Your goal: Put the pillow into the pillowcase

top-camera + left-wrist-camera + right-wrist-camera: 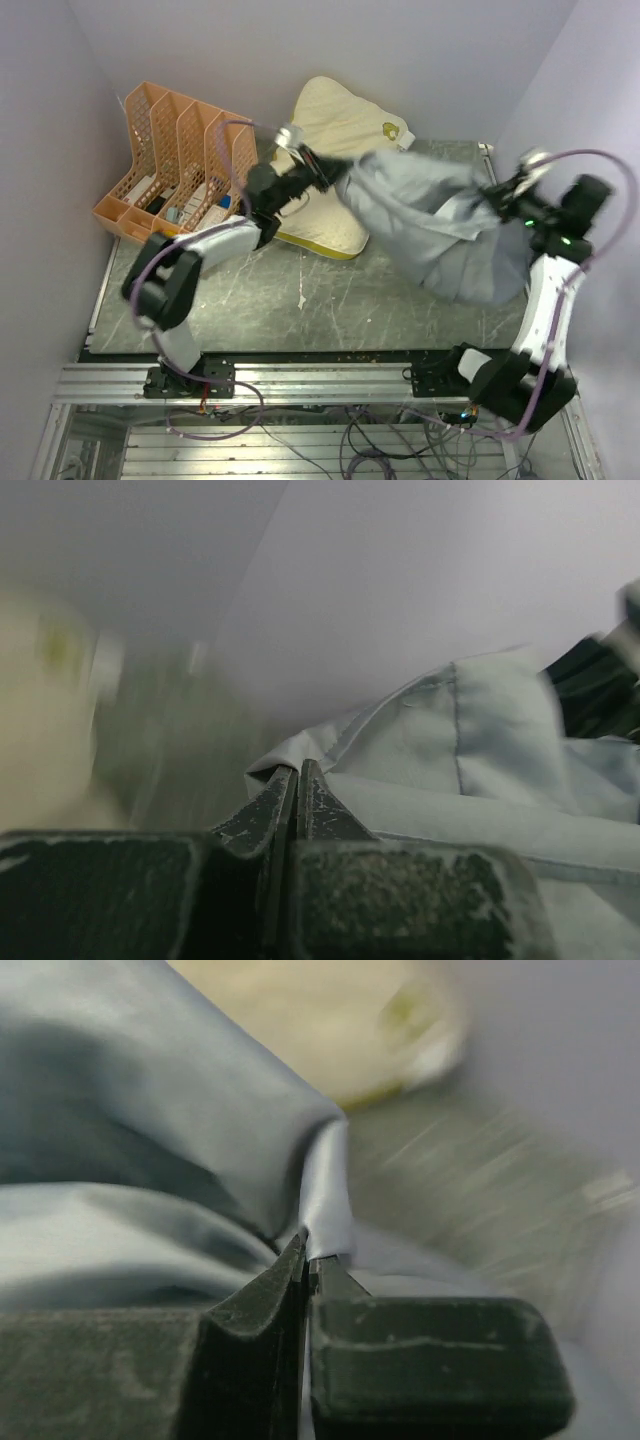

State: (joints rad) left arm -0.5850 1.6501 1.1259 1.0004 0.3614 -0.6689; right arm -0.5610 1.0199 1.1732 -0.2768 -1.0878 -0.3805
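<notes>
right of the orange file rack (175,165), your left gripper (297,780) is pinched on the pillowcase (440,230) hem; the pillow (335,120) lies behind it, against the back wall, not yet inside. your right gripper (308,1258) clamps the case's other edge. you seem to be at the opening step; next, spread its mouth toward the pillow.

You have open bench (300,290) on the near side of the pillow (330,120); the orange rack (170,170) blocks the far left, and the pillowcase (440,220) spans the right.
</notes>
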